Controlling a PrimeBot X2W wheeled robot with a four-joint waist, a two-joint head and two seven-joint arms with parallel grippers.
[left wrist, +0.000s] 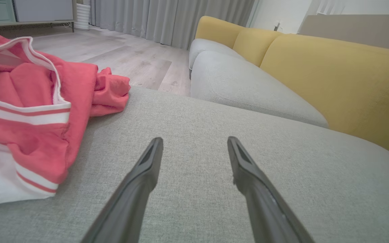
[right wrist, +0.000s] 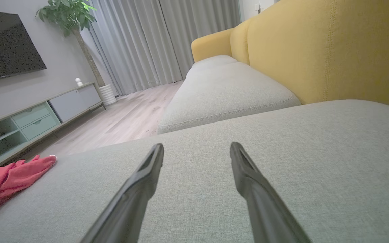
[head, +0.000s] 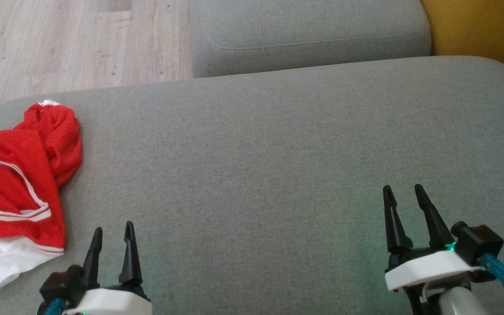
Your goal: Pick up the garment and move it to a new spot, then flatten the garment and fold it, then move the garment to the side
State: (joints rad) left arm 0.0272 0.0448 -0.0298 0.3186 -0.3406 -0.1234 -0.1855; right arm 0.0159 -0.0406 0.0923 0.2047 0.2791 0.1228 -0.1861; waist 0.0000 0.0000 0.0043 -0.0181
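A: Where is the garment lying?

B: The red garment with white trim lies crumpled on the grey cushion. It is just to the left of the left gripper and reaches a little ahead of its fingertips. It is near this gripper but does not touch it.

A: And how does the left gripper stand?

B: Its two dark fingers are spread wide, with nothing between them. They point over bare cushion.

A: What about the right gripper?

B: It is also wide apart and holds nothing. The garment is well apart from it, far to its left, at the cushion's edge. Ahead of both grippers lies a second cushion. Ahead and to the right of the right gripper is a yellow backrest.
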